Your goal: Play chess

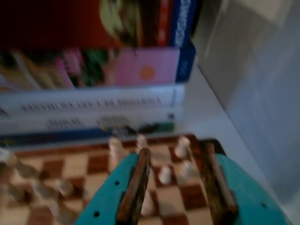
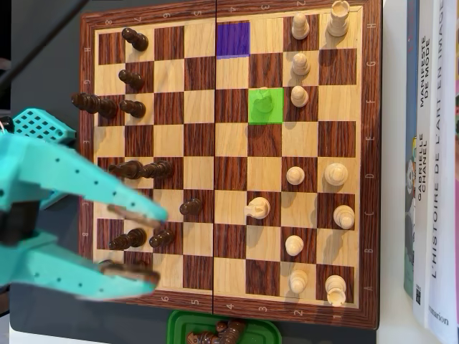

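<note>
chessboard carries twelve pale, ten dark pieces; gripper spread, empty.

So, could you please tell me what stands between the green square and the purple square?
Nothing; in the overhead view the stretch between the green square and the purple square is bare.

A pale desk carries a wooden chessboard lying flat. In the overhead view, a row of books lies just beside the board's right edge, spines facing up. A green container holding dark pieces sits against the board's bottom edge.
</note>
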Tool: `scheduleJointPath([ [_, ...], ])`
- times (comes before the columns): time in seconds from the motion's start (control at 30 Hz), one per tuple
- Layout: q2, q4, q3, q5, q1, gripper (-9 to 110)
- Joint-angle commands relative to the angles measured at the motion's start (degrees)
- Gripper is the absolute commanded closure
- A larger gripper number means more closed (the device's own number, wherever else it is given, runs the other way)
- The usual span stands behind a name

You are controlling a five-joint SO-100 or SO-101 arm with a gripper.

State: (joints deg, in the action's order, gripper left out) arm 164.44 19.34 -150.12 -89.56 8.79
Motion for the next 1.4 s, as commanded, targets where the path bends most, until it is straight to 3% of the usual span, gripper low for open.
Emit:
scheduleJointPath([
  [0.0, 4.48, -10.2, -4.31, -1.93, -1.23, 84],
  [0.67, 19.95, -74.79, -29.18, -1.58, -3.87, 84],
  [1.37, 21.09, -120.41, -31.2, -1.14, -6.68, 85],
])
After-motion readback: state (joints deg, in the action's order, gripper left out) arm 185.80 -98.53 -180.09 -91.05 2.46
